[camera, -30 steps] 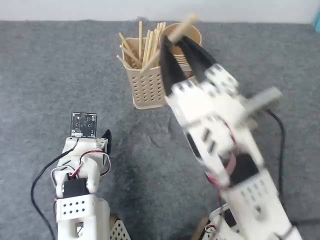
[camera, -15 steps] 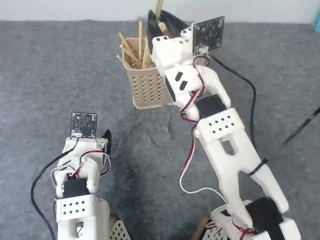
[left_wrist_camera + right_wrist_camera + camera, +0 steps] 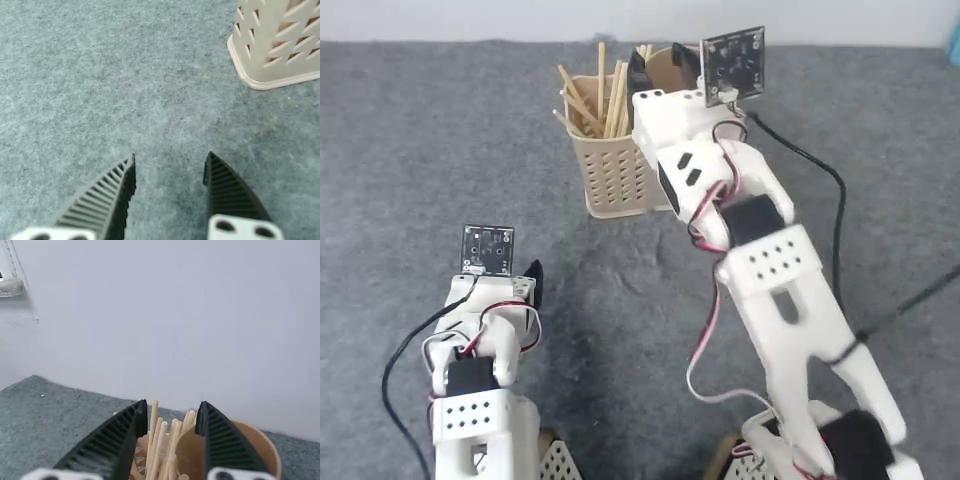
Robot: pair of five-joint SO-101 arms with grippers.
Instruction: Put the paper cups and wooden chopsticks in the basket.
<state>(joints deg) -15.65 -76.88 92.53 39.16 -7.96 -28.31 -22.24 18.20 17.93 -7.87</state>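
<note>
A beige perforated basket stands at the far middle of the grey carpet, with several wooden chopsticks upright in it. A brown paper cup sits at its right side, and its rim lies just beyond my right gripper. My right gripper hangs over the basket's top. It is open, and the chopstick tops rise in the gap between its fingers. My left gripper is open low over bare carpet, near the front left, with the basket's corner ahead of it.
A white wall rises right behind the basket. Black and white cables trail along the right arm. The grey carpet stretches bare to the left of the basket.
The right arm came down over the basket and let go of the chopstick it held there. Its jaws now stand apart over the basket, nothing raised in them. The left arm stayed still.
</note>
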